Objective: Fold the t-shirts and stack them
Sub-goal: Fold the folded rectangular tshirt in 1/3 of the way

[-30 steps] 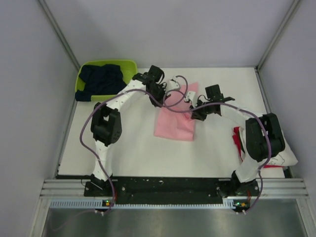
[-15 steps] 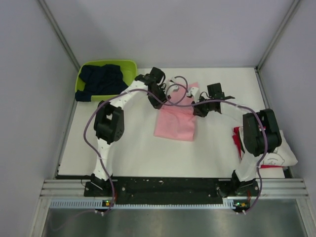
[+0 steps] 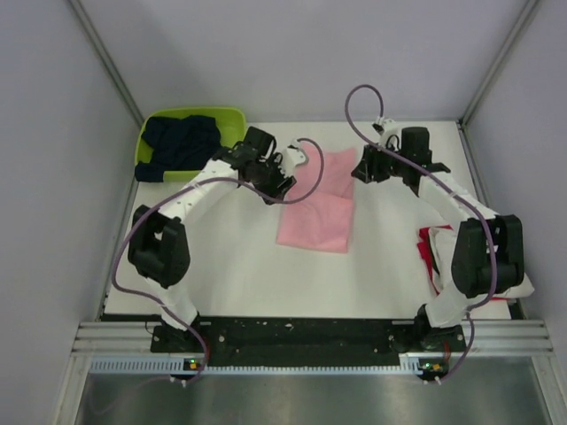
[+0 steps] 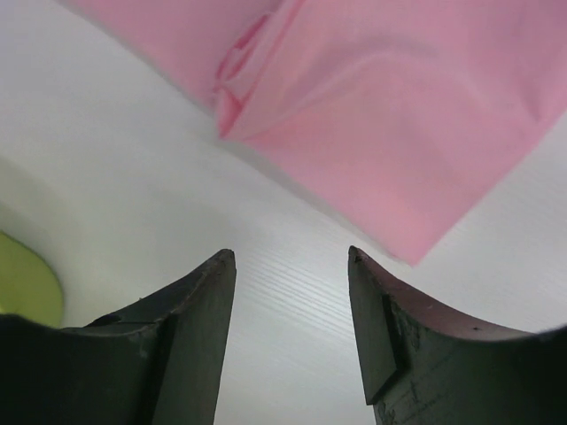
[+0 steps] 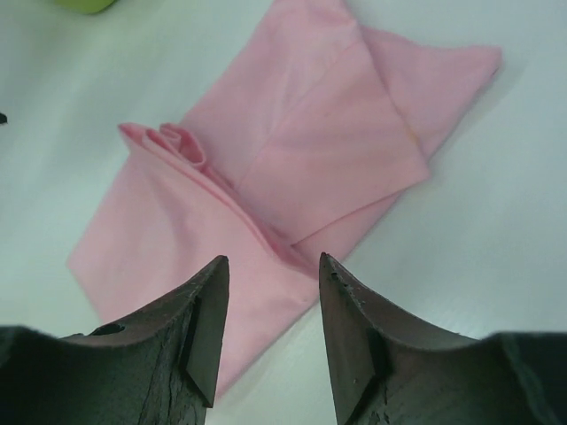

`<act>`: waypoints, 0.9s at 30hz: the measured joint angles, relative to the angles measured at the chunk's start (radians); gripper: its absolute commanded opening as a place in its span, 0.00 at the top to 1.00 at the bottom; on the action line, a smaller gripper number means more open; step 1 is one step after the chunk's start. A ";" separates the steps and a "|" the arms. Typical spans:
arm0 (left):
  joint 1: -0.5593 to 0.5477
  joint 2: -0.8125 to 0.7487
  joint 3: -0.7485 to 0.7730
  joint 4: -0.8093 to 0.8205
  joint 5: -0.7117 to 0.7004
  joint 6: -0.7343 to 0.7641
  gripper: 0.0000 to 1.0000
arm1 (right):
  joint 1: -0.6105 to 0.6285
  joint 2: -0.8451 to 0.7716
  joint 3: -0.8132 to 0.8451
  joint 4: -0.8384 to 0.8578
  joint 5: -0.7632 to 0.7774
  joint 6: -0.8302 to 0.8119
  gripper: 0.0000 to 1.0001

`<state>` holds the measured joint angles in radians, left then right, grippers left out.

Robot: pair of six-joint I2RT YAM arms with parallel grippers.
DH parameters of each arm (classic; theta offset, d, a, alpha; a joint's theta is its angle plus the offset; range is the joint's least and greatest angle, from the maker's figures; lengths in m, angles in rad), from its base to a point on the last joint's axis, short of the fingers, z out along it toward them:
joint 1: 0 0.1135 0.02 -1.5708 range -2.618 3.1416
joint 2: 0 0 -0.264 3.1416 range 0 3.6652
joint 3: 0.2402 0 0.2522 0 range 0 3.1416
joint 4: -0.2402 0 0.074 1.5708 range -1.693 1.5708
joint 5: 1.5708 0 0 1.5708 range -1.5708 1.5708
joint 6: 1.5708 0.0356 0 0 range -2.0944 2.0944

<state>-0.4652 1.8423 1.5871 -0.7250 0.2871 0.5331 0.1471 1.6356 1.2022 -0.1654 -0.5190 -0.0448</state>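
Left gripper point(image 4: 291, 257) and right gripper point(image 5: 273, 258) both stand part open, empty — hovering, it seems, just clear of the folded pink tee point(image 3: 317, 212) on the table point(image 3: 221, 257).

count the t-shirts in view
4: pink t-shirt mid-table, navy t-shirt in the lime-green basket, white t-shirt and red t-shirt stacked at the right edge. Others may be hidden.

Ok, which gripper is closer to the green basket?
Left. The left gripper is just right of the basket; the right gripper is farther right, past the pink shirt.
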 measured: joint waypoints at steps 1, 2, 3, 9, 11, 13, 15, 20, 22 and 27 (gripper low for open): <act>-0.016 -0.037 -0.036 0.004 0.018 0.001 0.46 | 0.002 -0.013 -0.022 0.001 -0.010 0.037 0.59; -0.035 -0.063 -0.065 0.005 0.034 0.004 0.45 | 0.003 -0.023 -0.051 0.006 -0.024 0.075 0.60; -0.057 -0.077 -0.089 0.006 0.049 0.012 0.44 | 0.007 -0.028 -0.078 0.009 -0.034 0.100 0.61; -0.157 -0.077 -0.268 0.061 0.085 0.066 0.45 | 0.081 -0.085 -0.306 0.021 -0.114 0.212 0.87; -0.161 -0.048 -0.287 0.069 0.071 0.071 0.47 | 0.109 -0.082 -0.347 0.056 -0.150 0.281 0.94; -0.156 -0.003 -0.286 0.087 0.050 0.069 0.48 | 0.119 -0.068 -0.382 0.089 -0.165 0.340 0.96; -0.152 0.029 -0.290 0.089 0.039 0.068 0.48 | 0.118 -0.053 -0.422 0.094 -0.148 0.380 0.95; -0.157 0.002 -0.380 0.077 0.038 0.104 0.46 | 0.082 -0.048 -0.491 -0.014 -0.060 0.413 0.91; -0.165 -0.034 -0.401 0.039 0.050 0.133 0.44 | 0.069 -0.050 -0.472 -0.060 -0.029 0.409 0.86; -0.170 -0.148 -0.409 -0.021 0.112 0.213 0.36 | 0.070 -0.144 -0.376 -0.151 0.002 0.316 0.69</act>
<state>-0.6350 1.6947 1.1782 -0.7460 0.3988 0.7460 0.2169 1.4918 0.8265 -0.3164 -0.5167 0.2714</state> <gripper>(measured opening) 0.594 0.205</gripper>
